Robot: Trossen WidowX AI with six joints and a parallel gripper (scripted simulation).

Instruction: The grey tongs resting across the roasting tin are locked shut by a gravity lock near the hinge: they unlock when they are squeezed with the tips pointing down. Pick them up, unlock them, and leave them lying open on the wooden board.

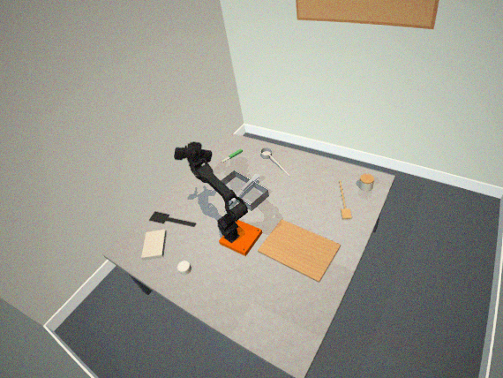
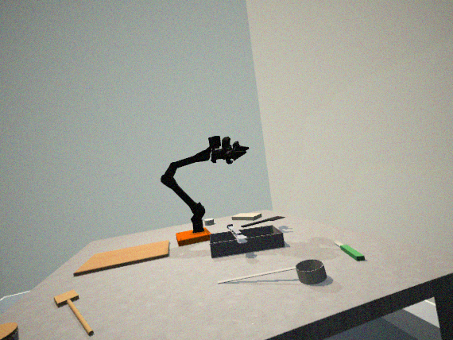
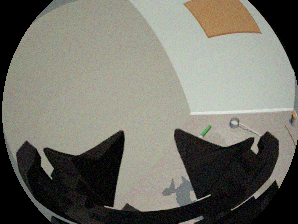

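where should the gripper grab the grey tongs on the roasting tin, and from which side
Grip the grey tongs mid-length, where they span the roasting tin, coming from straight above. The tin's walls block any sideways approach, while the tongs lie clear on top, so the fingers can likely straddle both arms. The gripper is open, high above.

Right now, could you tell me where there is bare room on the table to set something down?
Free: the near stretch past the wooden board, and between board and mallet. Crowded: around the roasting tin, with arm base, green-handled knife and ladle.
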